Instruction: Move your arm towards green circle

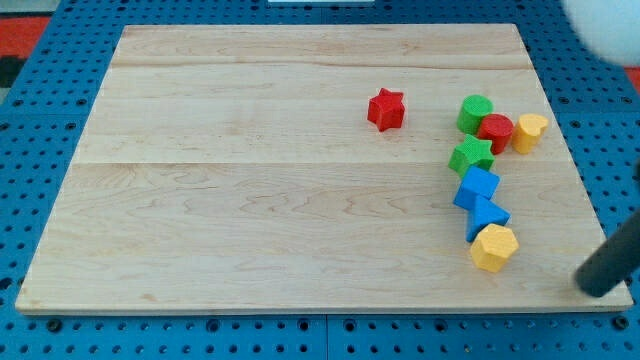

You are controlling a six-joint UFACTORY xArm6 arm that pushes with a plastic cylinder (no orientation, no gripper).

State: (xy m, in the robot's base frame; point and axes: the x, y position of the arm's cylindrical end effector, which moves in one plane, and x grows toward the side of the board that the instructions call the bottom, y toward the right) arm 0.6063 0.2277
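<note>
The green circle sits near the view's right edge of the wooden board, touching a red circle. My tip is the lower end of a dark rod at the view's bottom right, well below and to the right of the green circle. A yellow hexagon lies to the left of my tip. No block touches the tip.
A red star lies left of the green circle. A yellow heart-like block is beside the red circle. A green star, a blue block and a second blue block form a column down to the yellow hexagon.
</note>
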